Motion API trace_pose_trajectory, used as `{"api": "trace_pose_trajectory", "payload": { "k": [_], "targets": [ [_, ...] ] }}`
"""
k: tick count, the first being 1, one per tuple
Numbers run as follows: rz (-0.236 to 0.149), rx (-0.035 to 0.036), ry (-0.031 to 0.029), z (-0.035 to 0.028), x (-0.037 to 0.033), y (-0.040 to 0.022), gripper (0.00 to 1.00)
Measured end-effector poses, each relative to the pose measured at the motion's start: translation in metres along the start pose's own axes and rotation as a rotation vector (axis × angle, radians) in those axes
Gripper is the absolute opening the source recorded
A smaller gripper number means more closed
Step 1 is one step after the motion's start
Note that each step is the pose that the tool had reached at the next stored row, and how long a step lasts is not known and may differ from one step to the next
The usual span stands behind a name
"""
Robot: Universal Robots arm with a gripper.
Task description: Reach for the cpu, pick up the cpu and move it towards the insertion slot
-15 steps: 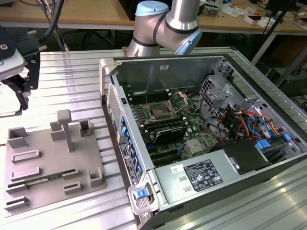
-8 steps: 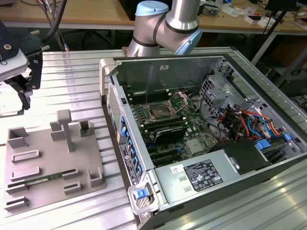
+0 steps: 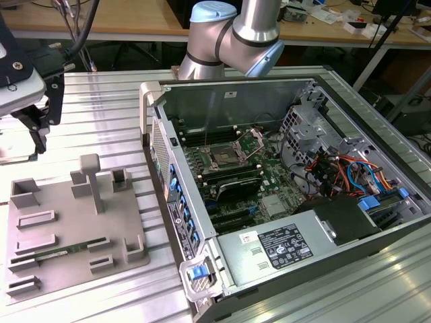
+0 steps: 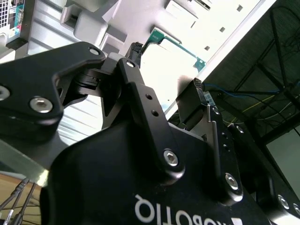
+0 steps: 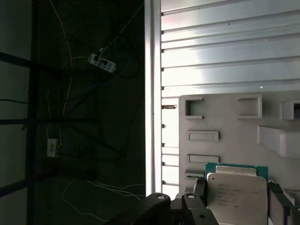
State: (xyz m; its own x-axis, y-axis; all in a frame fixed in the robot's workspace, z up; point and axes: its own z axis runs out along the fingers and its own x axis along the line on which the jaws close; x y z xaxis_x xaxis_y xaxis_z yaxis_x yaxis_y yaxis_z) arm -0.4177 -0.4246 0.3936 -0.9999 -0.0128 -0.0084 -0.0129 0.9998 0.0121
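I log: cpu (image 5: 234, 190) silvery-white, teal-green rim; gripper (image 4: 166, 68) matte black; tray (image 3: 60, 202) plain grey, exterior view's left; table (image 3: 101, 114) ribbed silver; insertion slot (image 3: 222, 160) dark, shiny frame.

We see our one arm (image 3: 232, 33) bent high at the back, silver with pale blue caps. Our gripper (image 3: 37, 124) hangs at the exterior view's left, its black fingers (image 5: 199, 192) squeezing the cpu (image 5: 236, 194) from two sides.
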Motion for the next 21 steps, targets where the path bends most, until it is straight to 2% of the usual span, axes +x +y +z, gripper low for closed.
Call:
{"api": "trace_pose_trajectory", "payload": {
  "k": [21],
  "targets": [
    [0.0, -0.0001, -0.0001, 0.0001, -0.0092, -0.0001, 0.55]
  ]
}}
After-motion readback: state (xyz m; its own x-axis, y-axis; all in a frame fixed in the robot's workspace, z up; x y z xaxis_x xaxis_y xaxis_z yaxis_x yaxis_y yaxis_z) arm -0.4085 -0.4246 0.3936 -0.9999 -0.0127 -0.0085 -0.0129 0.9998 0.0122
